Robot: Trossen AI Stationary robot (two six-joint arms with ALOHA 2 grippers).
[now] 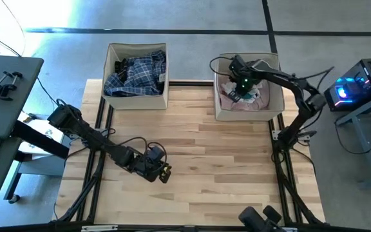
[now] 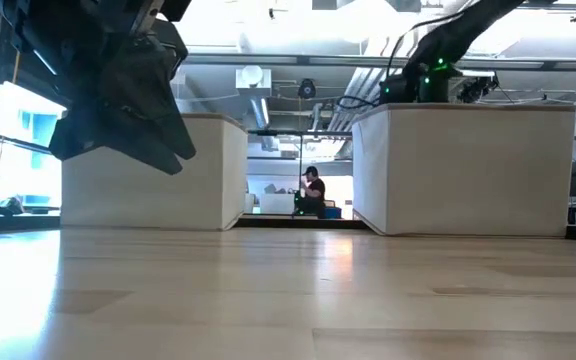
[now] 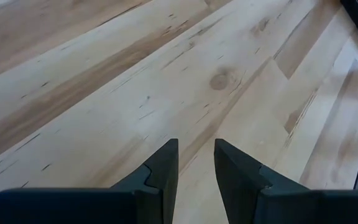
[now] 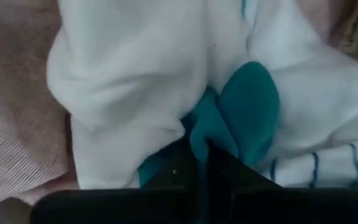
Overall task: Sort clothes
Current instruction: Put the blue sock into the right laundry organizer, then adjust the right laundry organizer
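Right tool pinching white and teal socks inside the right box

The right tool's fingers are closed on the socks' teal part, over the pale pink shirt, at two o'clock on the worktop. The blue-white plaid shirt fills the left box at eleven o'clock. The left tool hovers at seven o'clock, narrowly parted, empty.

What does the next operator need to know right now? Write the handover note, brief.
Right gripper: shut on the white and teal socks, down inside the right box, over the pale pink shirt.
Left gripper: open, empty, over bare table.
Done: plaid shirt lies in the left box; table shows no clothes.
Left: release the socks, pull the right arm out.
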